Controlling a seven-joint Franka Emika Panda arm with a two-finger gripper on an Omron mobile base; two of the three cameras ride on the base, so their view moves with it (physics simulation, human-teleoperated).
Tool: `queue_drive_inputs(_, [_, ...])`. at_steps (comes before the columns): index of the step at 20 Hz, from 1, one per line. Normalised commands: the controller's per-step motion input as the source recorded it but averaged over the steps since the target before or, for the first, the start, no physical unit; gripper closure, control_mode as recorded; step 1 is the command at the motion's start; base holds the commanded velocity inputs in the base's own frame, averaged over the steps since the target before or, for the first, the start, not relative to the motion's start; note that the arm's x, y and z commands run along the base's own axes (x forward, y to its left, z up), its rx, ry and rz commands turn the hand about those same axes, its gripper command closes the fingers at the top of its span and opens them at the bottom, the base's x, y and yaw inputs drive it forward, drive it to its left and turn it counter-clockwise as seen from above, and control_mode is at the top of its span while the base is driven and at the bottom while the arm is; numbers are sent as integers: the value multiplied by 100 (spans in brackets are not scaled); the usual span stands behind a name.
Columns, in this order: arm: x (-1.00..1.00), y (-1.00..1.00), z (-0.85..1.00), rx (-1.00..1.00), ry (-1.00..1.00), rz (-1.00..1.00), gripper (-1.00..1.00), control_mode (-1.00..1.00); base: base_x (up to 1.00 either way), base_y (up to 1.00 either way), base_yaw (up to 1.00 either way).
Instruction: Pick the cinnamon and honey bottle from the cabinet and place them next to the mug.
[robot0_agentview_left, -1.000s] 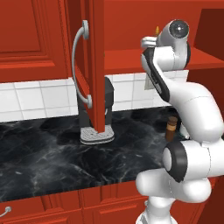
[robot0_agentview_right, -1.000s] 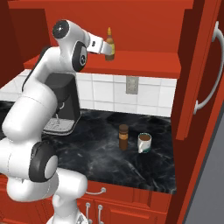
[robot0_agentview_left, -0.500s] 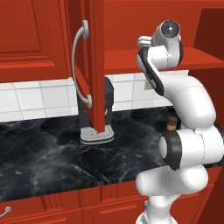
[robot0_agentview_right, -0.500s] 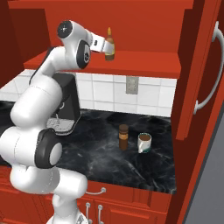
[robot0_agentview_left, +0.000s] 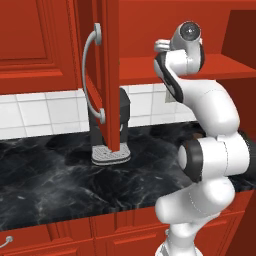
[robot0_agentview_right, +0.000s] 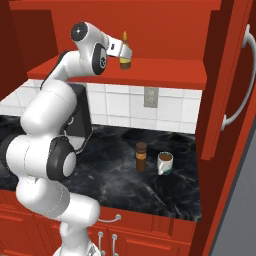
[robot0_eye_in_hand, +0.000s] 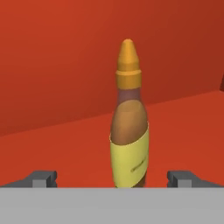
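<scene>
Hand view: honey bottle (robot0_eye_in_hand: 129, 127) label

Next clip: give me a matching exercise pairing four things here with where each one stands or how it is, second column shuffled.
Things:
1. slim amber honey bottle with orange pointed top
2. stout dark brown cinnamon jar
3. white mug
4. two-finger gripper

Places or states:
A. on the black counter, right of the jar
B. open, one tip on each side of the bottle
C. upright on the red shelf
D. on the black counter, left of the mug

Pairs: 1-C, 2-D, 3-A, 4-B
</scene>
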Motion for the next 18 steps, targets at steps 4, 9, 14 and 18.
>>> queue_drive_inputs(4, [27,-2,-1,0,0,0,-100,-100,0,0,0])
queue_drive_inputs(9, [12,-2,-9,0,0,0,-100,-100,0,0,0])
queue_drive_inputs(14, [0,-9,-2,0,0,0,-100,-100,0,0,0])
queue_drive_inputs(18, [0,-10,0,0,0,0,-100,-100,0,0,0])
